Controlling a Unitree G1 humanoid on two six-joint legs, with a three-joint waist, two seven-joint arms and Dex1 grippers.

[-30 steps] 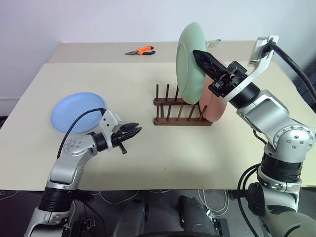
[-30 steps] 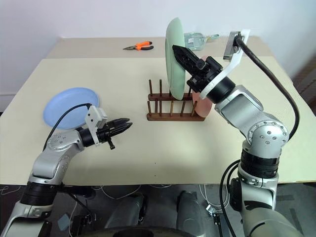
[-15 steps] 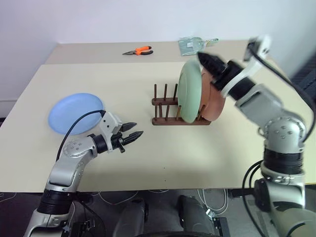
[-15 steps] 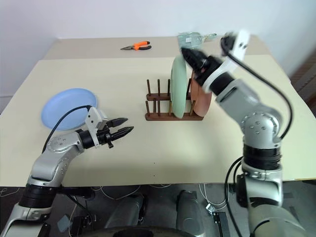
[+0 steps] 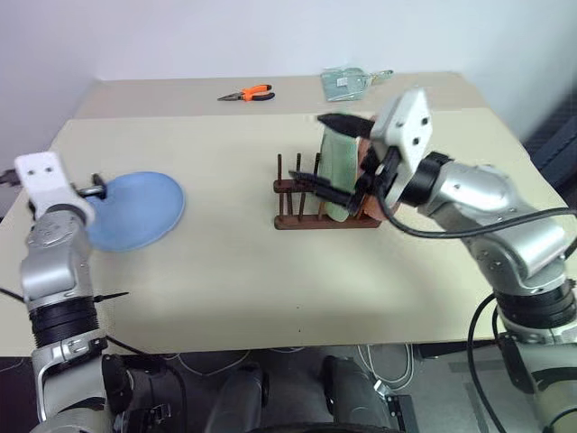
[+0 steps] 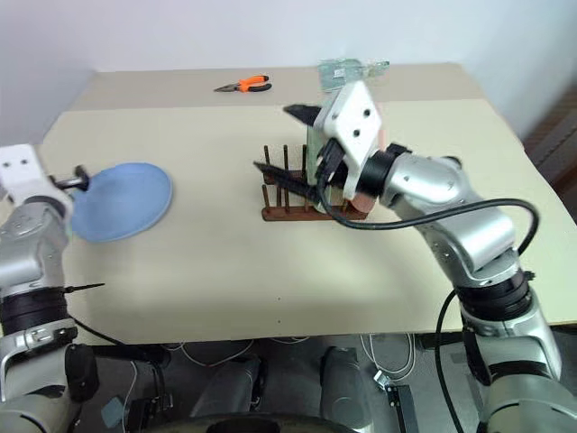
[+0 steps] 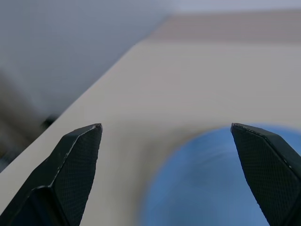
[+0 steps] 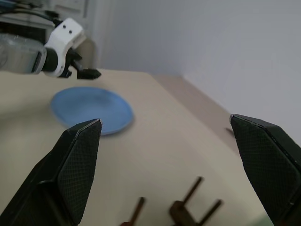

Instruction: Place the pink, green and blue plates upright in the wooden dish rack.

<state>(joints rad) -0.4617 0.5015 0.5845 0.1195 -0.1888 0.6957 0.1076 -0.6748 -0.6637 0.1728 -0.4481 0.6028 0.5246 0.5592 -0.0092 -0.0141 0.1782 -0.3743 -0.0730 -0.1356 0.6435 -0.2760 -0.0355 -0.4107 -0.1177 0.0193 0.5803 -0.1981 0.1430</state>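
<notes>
Beige table (image 5: 234, 271) fills most of the frame. At the far left edge of the left eye view stands the left arm, and its left gripper (image 5: 90, 188) points toward the blue plate (image 5: 135, 209). In the left wrist view its two black fingers (image 7: 75, 165) stand wide apart with nothing between them, so this claw is released. The blue plate lies flat on the table in the left middle of the frame, just beside the left gripper; whether the fingertips touch its rim I cannot tell, because they are very small there.

At the upper middle, on the far part of the table, lie orange-handled pliers (image 5: 247, 93), and to the right of them a clear plastic packet (image 5: 347, 82).

In the centre stands the wooden dish rack (image 5: 311, 203), dark brown, with thin upright pegs. The green plate (image 5: 338, 176) stands upright in it, and the pink plate (image 6: 368, 180) stands close behind the green one, at the right end of the rack, mostly hidden by the arm.

The right gripper (image 5: 329, 153) is in front of the rack. Its black fingers (image 8: 77, 160) are spread wide, one above the green plate and one lower, before the pegs, and they hold nothing.
</notes>
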